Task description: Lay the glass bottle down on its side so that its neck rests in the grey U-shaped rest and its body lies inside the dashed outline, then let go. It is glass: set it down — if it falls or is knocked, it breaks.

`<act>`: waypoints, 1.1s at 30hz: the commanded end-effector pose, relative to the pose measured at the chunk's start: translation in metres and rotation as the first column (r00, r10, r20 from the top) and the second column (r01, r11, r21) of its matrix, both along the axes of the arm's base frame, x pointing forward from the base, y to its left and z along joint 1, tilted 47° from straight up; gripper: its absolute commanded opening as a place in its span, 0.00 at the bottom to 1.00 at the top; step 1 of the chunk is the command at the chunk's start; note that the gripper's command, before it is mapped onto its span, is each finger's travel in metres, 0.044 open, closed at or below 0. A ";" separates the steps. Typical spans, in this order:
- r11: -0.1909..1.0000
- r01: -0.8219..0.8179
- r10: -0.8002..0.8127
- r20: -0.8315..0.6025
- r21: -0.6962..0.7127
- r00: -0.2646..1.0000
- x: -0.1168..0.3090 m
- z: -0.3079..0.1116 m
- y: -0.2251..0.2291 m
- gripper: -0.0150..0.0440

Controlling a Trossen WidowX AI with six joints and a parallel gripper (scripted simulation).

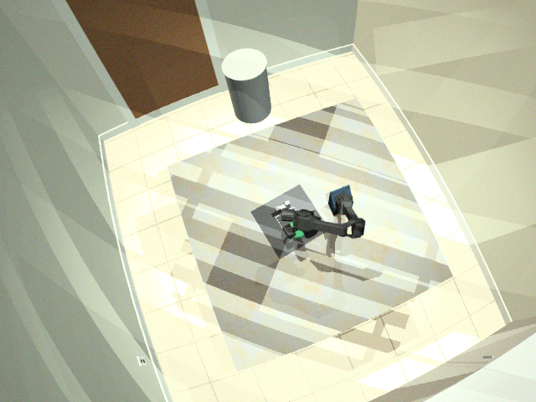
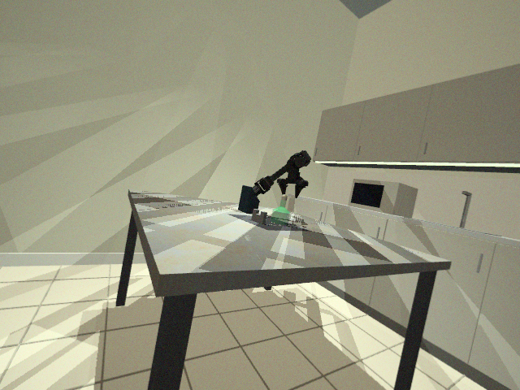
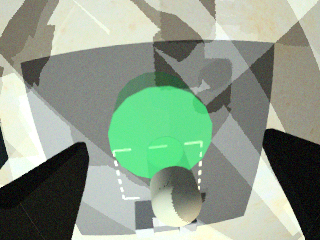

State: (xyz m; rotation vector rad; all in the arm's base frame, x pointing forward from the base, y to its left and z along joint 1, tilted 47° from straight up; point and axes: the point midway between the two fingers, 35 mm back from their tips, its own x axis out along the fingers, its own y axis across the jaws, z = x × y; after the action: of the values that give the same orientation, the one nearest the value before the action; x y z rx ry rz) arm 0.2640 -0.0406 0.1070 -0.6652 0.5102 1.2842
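The bottle (image 1: pixel 298 234) (image 2: pixel 280 214) (image 3: pixel 160 127) stands upright (green glass), open jaws (image 1: pixel 287 223) (image 2: pixel 289 192) above it

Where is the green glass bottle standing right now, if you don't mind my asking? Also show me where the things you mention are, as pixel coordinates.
In the wrist view, the green glass bottle (image 1: pixel 299 234) (image 2: pixel 280 214) (image 3: pixel 160 112) stands upright on the grey mat (image 1: pixel 268 210) (image 3: pixel 65 75), between the open pincer's (image 3: pixel 176 140) fingers, ungripped.
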 end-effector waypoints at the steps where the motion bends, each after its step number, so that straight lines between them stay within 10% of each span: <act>1: 0.999 -0.049 0.049 -0.036 -0.001 0.998 0.001 0.000 0.004 1.00; 33: 0.999 -0.049 0.048 -0.036 -0.003 0.998 0.002 -0.030 -0.025 1.00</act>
State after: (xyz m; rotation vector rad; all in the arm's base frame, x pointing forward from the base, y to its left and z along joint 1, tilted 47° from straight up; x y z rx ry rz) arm 0.2664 -0.0603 0.0830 -0.6549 0.5279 1.3401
